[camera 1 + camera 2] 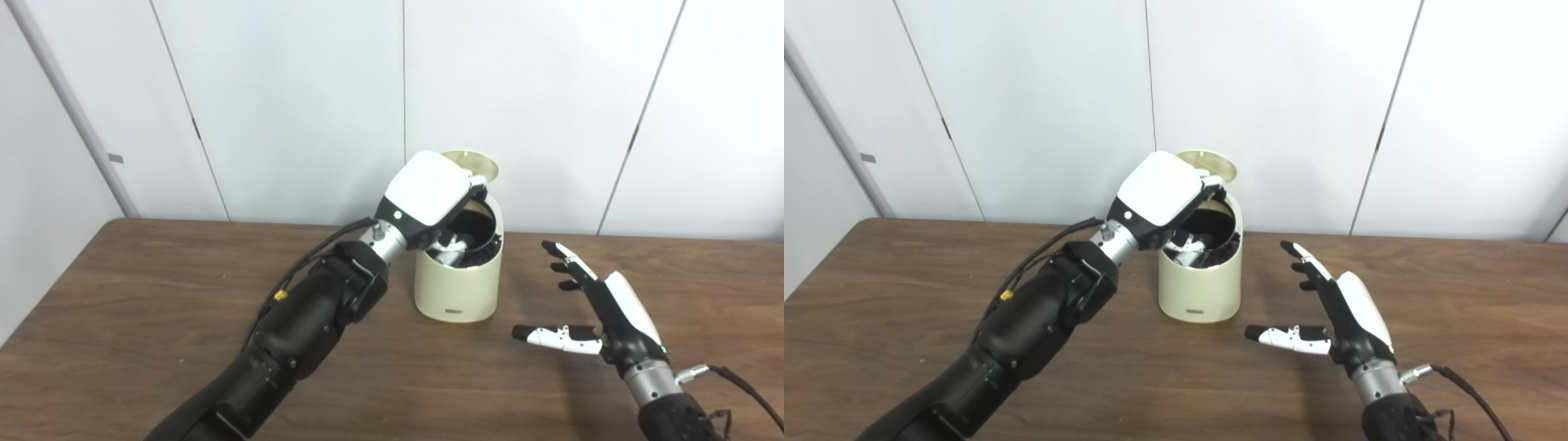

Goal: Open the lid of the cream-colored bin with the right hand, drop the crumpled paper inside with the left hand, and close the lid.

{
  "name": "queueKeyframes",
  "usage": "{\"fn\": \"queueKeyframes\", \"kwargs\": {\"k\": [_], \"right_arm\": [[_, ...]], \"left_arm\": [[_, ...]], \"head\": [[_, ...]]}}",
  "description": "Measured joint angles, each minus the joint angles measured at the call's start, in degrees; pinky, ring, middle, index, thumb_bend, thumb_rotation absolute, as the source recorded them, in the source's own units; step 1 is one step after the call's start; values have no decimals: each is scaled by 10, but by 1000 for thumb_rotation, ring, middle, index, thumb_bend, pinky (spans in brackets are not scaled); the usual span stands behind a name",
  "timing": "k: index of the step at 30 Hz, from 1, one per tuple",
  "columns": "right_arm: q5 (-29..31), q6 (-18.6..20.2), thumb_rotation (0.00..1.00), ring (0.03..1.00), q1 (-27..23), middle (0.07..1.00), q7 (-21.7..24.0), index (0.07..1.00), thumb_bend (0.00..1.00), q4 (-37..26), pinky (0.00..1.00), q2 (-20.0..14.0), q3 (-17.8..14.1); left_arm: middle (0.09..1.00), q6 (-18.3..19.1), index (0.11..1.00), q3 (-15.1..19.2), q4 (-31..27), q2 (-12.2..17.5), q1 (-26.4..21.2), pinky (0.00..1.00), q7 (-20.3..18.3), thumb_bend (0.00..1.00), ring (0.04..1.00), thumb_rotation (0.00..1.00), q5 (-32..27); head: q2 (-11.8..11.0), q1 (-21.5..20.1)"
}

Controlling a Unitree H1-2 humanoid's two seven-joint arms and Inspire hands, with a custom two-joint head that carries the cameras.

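Bin: cream-colored bin (458, 288) stands near the tabletop's (153, 294) far edge, lid (476, 164) up.
Left hand (429, 199): fingers dip into the mouth; grip and crumpled paper hidden.
Right hand (603, 315): spread, empty, beside the bin.
Risk: withdrawing wrist could tip the bin.

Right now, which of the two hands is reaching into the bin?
The left hand: its fingers dip into the open cream-colored bin, under the raised lid. The right hand hovers open beside the bin, above the table.
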Motion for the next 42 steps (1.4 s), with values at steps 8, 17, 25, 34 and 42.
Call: {"fn": "queueKeyframes", "kwargs": {"k": [8, 17, 25, 34, 42], "right_arm": [[2, 0, 394, 857, 0, 917, 0, 914, 804, 0, 737, 0, 0], [2, -12, 436, 848, -1, 908, -16, 897, 760, 1, 752, 5, -2], [11, -15, 494, 861, -6, 917, -19, 904, 797, 18, 748, 2, -9], [38, -78, 507, 904, -47, 943, -49, 877, 793, 52, 810, 3, -25], [14, -78, 546, 894, -137, 903, -35, 893, 749, 51, 808, -18, -9]], "left_arm": [[604, 1, 654, 4, -20, 2, 4, 356, -6, 877, 514, 322, -8], [458, -7, 527, 81, -73, -28, 60, 320, 25, 515, 394, 1, -112], [479, -27, 515, 135, -127, -35, 116, 388, 100, 514, 475, 0, -147], [491, -27, 506, 202, -214, -55, 211, 355, 132, 514, 491, 0, -222], [700, -10, 713, 231, -245, -86, 313, 494, 98, 557, 618, 122, -330]], "head": [[-1, 1], [-8, -9], [-17, -12], [-28, -18], [-39, -22]]}}
